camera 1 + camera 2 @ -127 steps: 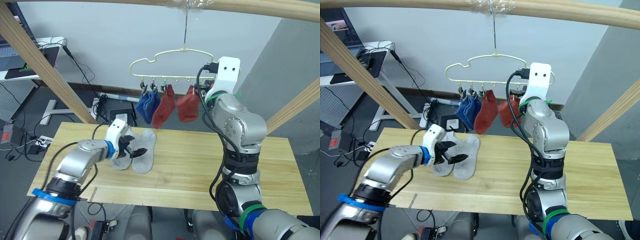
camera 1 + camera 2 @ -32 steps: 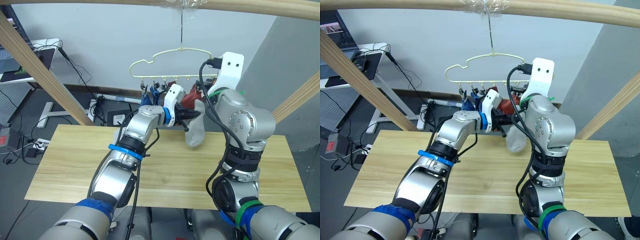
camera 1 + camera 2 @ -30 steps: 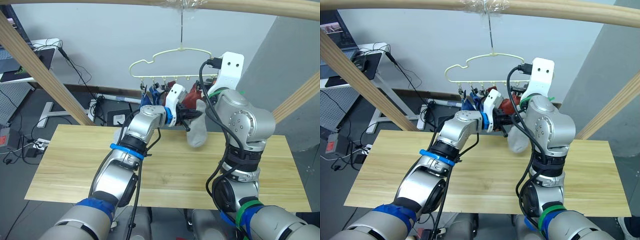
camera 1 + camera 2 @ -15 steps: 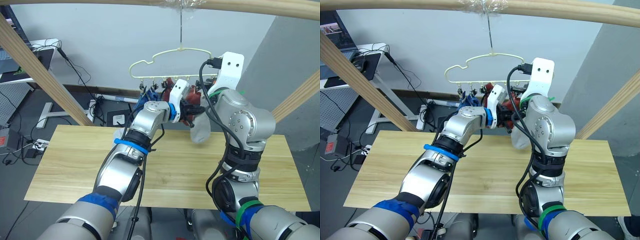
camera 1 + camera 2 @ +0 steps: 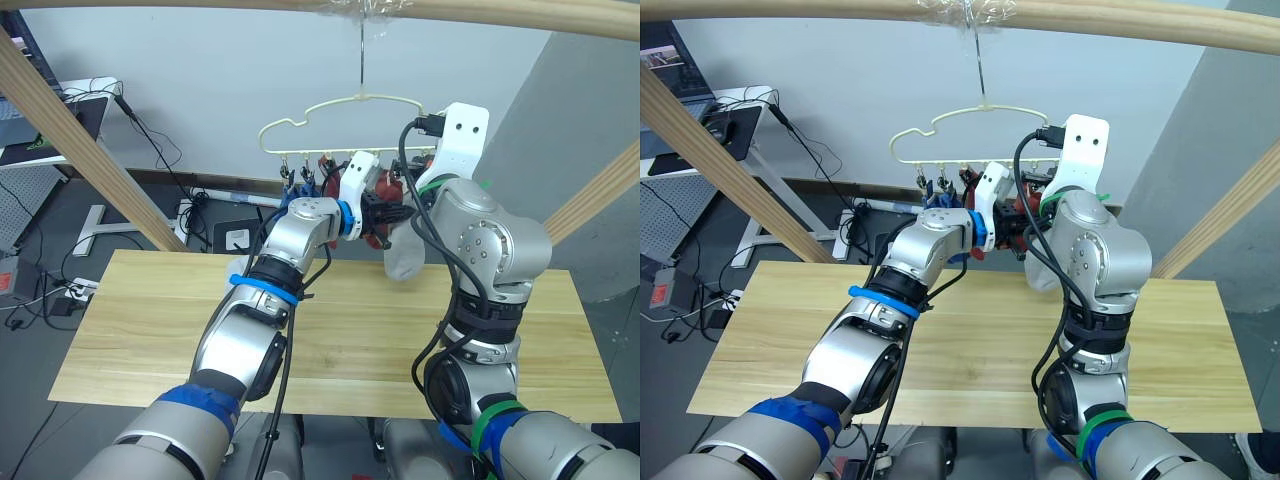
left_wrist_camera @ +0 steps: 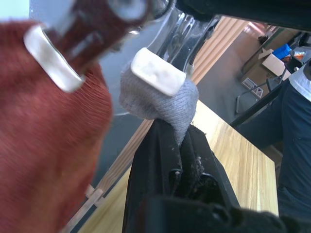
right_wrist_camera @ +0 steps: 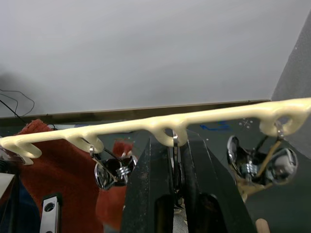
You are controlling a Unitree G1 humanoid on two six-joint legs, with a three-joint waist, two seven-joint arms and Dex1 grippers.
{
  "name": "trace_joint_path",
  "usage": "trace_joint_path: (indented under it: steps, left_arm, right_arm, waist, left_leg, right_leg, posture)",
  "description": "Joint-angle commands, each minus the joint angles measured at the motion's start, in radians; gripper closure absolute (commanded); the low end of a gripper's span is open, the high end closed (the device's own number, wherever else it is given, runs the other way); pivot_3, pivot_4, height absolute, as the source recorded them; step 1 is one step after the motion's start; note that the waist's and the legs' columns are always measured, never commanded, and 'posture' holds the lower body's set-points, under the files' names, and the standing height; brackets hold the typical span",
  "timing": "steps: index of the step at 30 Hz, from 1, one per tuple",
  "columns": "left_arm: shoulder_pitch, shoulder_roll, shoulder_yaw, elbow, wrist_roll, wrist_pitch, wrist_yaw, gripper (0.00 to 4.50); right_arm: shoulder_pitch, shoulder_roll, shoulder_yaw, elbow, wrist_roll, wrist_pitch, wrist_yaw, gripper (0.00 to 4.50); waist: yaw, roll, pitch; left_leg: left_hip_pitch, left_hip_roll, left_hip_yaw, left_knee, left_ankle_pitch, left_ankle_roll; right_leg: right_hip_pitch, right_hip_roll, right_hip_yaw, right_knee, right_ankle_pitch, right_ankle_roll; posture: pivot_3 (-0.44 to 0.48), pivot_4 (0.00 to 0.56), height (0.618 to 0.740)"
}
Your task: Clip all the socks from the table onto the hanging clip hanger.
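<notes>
1. We see the table, light wood, below both arms; a grey sock lies on it, mostly hidden behind our left arm.
2. The pole frame stands round the table, w/ a top bar from which the clip hanger hangs by its hook.
3. Our left gripper is raised to the hanger's clip row, fingers clenched on a grey sock. The sock's top edge is bunched between the black fingers in the left wrist view; the rest droops down above the table.
4. Our right gripper is up at the hanger bar, its fingers closed tight on one metal clip under the bar, per the right wrist view.
5. Rust red socks hang clipped just beside the grey one; one fills the near side of the left wrist view.
6. Blue socks are clipped at the left end of the row, partly behind our left arm.
</notes>
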Motion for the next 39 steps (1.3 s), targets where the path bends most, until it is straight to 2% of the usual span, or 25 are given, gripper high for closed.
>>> trace_joint_path:
  steps: [1,6,13,18,22,27,32,39]
  left_arm:
    - [-0.041,-0.013,0.022,-0.012,-0.008,-0.032,0.005,4.48]
    - [-0.044,-0.016,0.028,-0.007,-0.006,-0.034,0.007,4.48]
    - [-0.045,-0.017,0.030,-0.004,-0.004,-0.033,0.007,4.50]
    - [-0.040,-0.013,0.022,-0.017,-0.005,-0.014,-0.008,4.50]
    - [-0.010,0.004,-0.001,-0.078,-0.015,0.054,-0.062,3.44]
    - [0.039,0.028,-0.014,-0.168,-0.014,0.106,-0.068,1.84]
    - [0.122,0.067,-0.026,-0.336,-0.031,0.192,-0.072,0.30]
    - [0.237,0.131,-0.025,-0.585,-0.086,0.329,-0.073,0.30]
  right_arm:
    - [-0.018,0.026,0.005,-0.049,0.014,-0.007,0.000,4.50]
    - [-0.014,0.024,0.006,-0.050,0.017,-0.008,0.009,4.50]
    - [-0.012,0.024,0.010,-0.051,0.013,-0.002,0.008,2.01]
    - [-0.012,0.024,0.010,-0.053,0.013,0.001,0.008,2.01]
    - [-0.009,0.019,0.008,-0.068,0.015,0.019,0.012,1.97]
    - [0.004,0.012,0.005,-0.102,0.016,0.058,0.021,1.97]
    - [0.026,0.000,0.003,-0.159,0.022,0.135,0.050,1.97]
    - [0.060,-0.016,0.016,-0.250,0.033,0.264,0.106,1.97]
  waist:
    - [0.000,0.000,0.000]
    - [0.000,0.000,0.000]
    - [0.000,0.000,0.000]
    - [0.000,0.000,0.000]
    - [0.000,0.000,0.000]
    - [-0.001,0.000,0.000]
    - [-0.003,0.000,0.000]
    - [-0.004,0.000,0.000]
  left_leg:
    - [0.000,0.000,0.000,0.000,0.000,0.000]
    - [0.000,0.000,0.000,0.000,0.000,0.000]
    - [0.000,0.000,0.000,0.000,0.000,0.000]
    - [0.000,0.000,0.000,0.000,0.000,0.000]
    - [0.000,0.000,0.000,0.000,0.000,0.000]
    - [0.000,0.000,0.000,0.000,0.000,0.000]
    - [0.000,0.000,0.000,0.000,0.000,0.000]
    - [0.000,0.000,0.000,0.000,0.000,0.000]
  right_leg:
    - [0.000,0.000,0.000,0.000,0.000,0.000]
    - [0.000,0.000,0.000,0.000,0.000,0.000]
    - [0.000,0.000,0.000,0.000,0.000,0.000]
    - [0.000,0.000,0.000,0.000,0.000,0.000]
    - [0.000,0.000,0.000,0.000,0.000,0.000]
    - [0.000,0.000,0.000,0.000,0.000,0.000]
    - [0.000,0.000,0.000,0.001,0.000,0.000]
    - [0.000,0.000,0.000,0.001,0.000,0.000]
  posture:
    - [-0.041,0.265,0.740]
    - [-0.040,0.265,0.740]
    - [-0.040,0.266,0.740]
    - [-0.040,0.266,0.740]
    - [-0.044,0.265,0.740]
    - [-0.050,0.264,0.740]
    - [-0.059,0.267,0.740]
    - [-0.064,0.270,0.740]
